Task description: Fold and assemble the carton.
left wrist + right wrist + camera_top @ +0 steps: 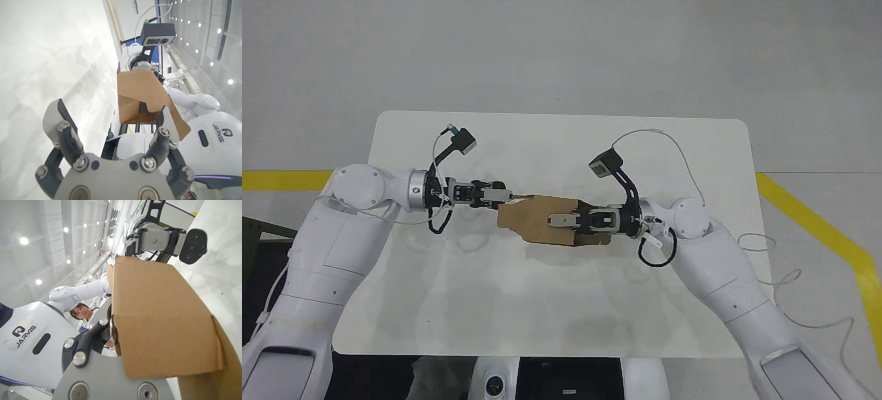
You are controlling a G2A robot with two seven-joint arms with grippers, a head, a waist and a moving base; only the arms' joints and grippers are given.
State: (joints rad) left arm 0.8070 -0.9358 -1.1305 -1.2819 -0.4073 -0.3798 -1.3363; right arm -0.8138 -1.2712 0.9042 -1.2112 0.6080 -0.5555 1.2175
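Observation:
The brown cardboard carton (529, 219) is held well above the middle of the white table (642, 310), partly folded, with loose flaps at its ends. My right gripper (562, 218) is shut on the carton's wall from the right side. In the right wrist view the carton (160, 317) covers most of that gripper, and one black finger (94, 332) shows beside it. My left gripper (111, 115) is open at the carton's (136, 94) left end. One of its fingertips (162, 117) lies against a hanging flap; the other stands clear.
The table top around the carton is bare. Yellow floor lines (282, 180) run past both sides of the table. The left gripper (170, 243) shows beyond the carton in the right wrist view.

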